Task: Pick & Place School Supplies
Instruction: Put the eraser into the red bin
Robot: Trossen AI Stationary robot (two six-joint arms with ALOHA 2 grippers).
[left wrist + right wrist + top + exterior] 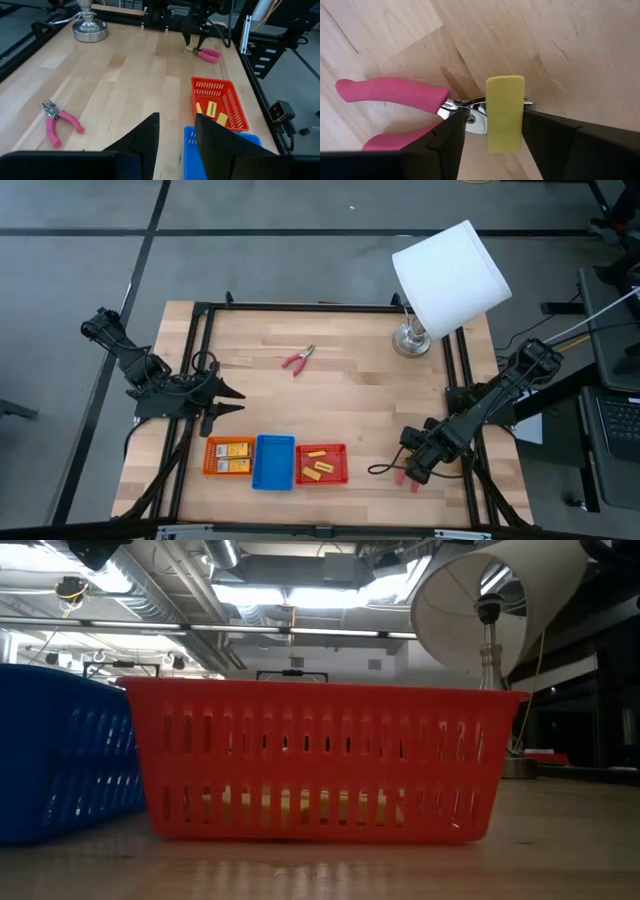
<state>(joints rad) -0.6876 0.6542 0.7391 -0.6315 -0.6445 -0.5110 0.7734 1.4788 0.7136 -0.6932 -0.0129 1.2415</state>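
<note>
A small yellow block [505, 112] lies on the wood at the table's near right, partly over the metal head of a pink-handled tool [395, 92]. My right gripper [494, 114] points down over it, open, one finger on each side of the block; it also shows in the high view [408, 470]. A second pink-handled tool [297, 359] lies flat toward the far middle of the table. My left gripper [232, 400] waits open and empty at the table's left. Yellow blocks [212, 111] lie in the red tray [321, 464], and yellow-orange packets [229, 456] lie in the orange tray. My right gripper stands astride the yellow block from above. One finger [545, 132] is right at the block's long side [521, 115], and I cannot tell whether it touches. A gap shows between the other finger and the block.
The orange tray [207, 457], blue tray [274, 470] and red tray stand in a row at the near edge. A white-shaded lamp [447, 275] stands at the far right. Black frame rails [195, 360] run along the table's left, far and right sides.
</note>
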